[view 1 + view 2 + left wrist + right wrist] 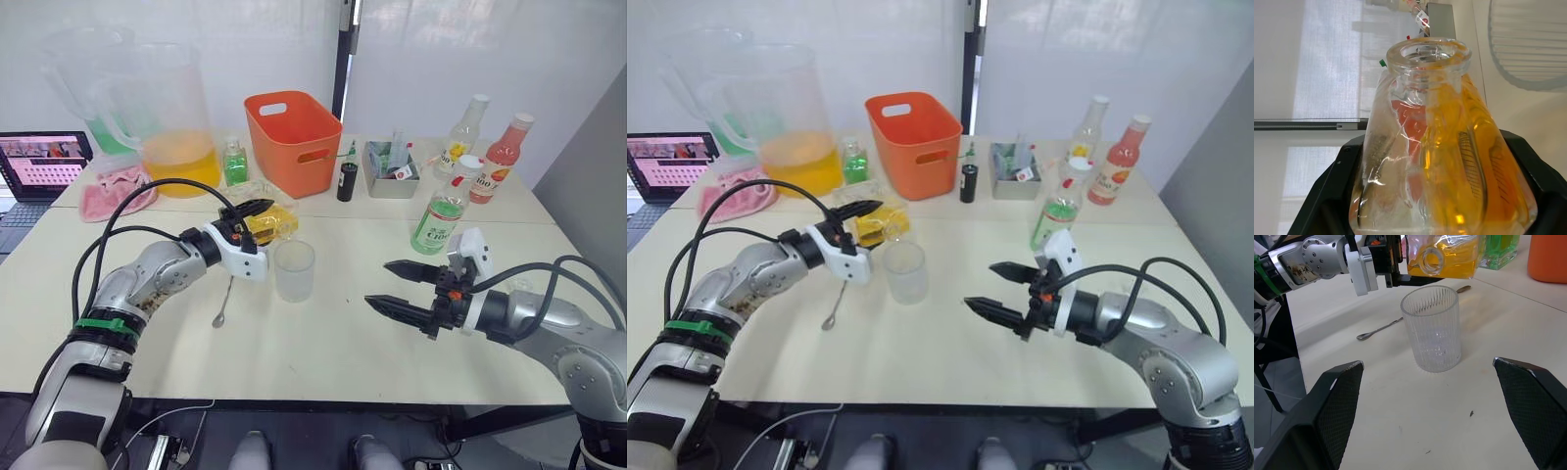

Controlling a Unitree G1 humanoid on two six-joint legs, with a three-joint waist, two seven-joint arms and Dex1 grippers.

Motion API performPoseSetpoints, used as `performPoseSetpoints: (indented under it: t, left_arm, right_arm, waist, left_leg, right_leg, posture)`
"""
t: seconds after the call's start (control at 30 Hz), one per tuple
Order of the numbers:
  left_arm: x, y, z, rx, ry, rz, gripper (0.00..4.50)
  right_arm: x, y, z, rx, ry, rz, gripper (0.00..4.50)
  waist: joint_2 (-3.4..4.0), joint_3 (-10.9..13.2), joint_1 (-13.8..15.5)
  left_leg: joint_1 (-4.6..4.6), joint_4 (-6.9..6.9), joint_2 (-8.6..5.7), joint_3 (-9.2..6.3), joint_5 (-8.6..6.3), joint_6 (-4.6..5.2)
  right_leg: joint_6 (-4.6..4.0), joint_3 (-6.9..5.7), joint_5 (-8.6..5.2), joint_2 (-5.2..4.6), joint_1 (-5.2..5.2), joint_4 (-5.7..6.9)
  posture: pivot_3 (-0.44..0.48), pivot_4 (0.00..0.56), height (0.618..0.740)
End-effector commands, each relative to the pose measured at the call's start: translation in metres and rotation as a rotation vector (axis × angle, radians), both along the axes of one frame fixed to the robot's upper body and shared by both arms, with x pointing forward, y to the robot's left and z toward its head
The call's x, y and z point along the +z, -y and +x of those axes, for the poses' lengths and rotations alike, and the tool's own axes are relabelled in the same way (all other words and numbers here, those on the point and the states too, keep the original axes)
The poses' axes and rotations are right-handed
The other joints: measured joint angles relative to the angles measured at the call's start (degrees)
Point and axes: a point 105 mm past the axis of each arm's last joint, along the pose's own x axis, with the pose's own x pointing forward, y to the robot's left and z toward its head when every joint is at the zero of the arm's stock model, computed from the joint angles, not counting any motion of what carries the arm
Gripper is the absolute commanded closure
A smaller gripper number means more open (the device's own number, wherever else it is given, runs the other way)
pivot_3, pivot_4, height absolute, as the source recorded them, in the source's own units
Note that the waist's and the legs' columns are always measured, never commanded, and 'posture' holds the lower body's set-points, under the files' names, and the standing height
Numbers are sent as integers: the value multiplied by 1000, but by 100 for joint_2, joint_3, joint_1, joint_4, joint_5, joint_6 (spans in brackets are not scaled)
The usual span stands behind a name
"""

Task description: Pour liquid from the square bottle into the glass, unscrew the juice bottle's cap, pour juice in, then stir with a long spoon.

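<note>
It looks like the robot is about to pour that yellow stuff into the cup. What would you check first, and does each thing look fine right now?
1. Left claw grips the square bottle firmly: ok, both fingers hug its sides.
2. Bottle neck open, stopper off: ok, the mouth is open in the left wrist view.
3. Glass upright and empty: ok.
4. Bottle mouth over the glass: not ok, it is tipped beside and behind the rim.
5. Right claw clear of the glass: ok, open and apart from it.
6. Long spoon out of the way: ok, lying flat beside the glass.
</note>
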Motion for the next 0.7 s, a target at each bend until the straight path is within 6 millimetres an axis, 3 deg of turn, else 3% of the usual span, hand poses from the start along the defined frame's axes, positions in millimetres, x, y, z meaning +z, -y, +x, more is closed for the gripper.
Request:
performPoseSetpoints:
  t: [0.03,0.7]
  left_arm:
    - [40,7,-7,-49,149,-45,1704]
    - [37,18,-14,-107,210,18,1704]
  right_arm:
    - [13,-3,-4,21,65,4,15]
    - [14,-5,-4,27,69,9,15]
  waist:
    - [0,0,-1]
    - [0,0,6]
  left_leg:
    - [0,0,0,0,0,0]
    - [0,1,0,0,0,0]
  right_leg:
    - [0,0,0,0,0,0]
    - [0,0,1,0,0,1]
  posture:
    - [0,150,703]
    - [0,150,703]
